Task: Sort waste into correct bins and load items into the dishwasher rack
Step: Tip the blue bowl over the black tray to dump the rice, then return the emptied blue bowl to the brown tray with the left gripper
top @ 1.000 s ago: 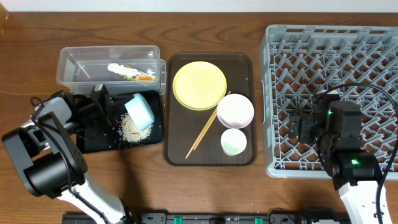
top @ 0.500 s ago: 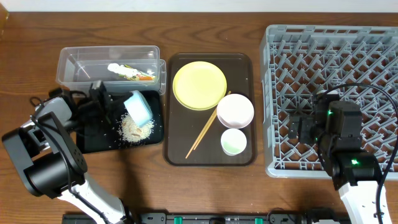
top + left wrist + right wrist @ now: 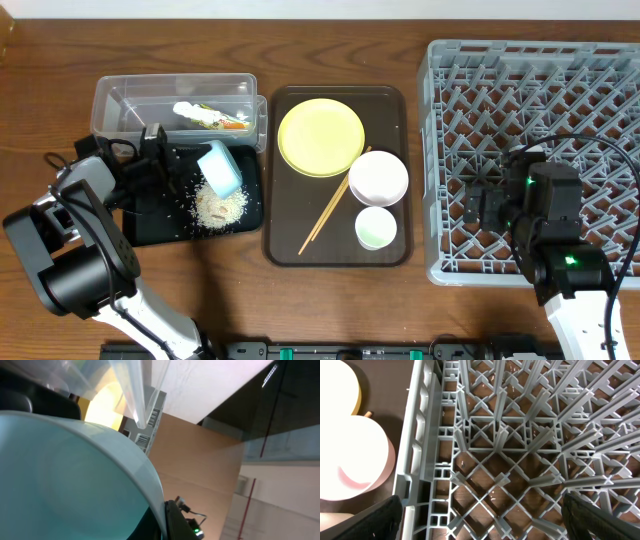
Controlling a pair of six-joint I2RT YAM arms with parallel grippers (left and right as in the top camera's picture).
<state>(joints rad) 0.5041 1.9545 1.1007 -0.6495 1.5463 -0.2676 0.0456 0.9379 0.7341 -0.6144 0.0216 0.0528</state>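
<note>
- The left gripper [image 3: 198, 168] is clamped on the light blue bowl [image 3: 221, 168], which is tipped on edge above the rice heap [image 3: 218, 207] in the black tray [image 3: 150, 228].
- Since a second ago, the bowl has crept toward the far side, nearer the clear tub [image 3: 110, 105].
- The dishwasher rack [image 3: 440, 150] lies well right of the bowl, beyond the brown tray [image 3: 285, 215].
- The right gripper [image 3: 482, 525], fingers apart and empty, hangs over the rack's left edge and is the nearer arm to it.

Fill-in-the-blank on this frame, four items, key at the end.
The light blue bowl is gripped by the ____ claw.
The rice heap lies on the ____ tray.
The wrapper scrap sits ____ the clear tub.
The pale green cup stands beside the ____ bowl.
Missing: left, black, inside, white.
</note>
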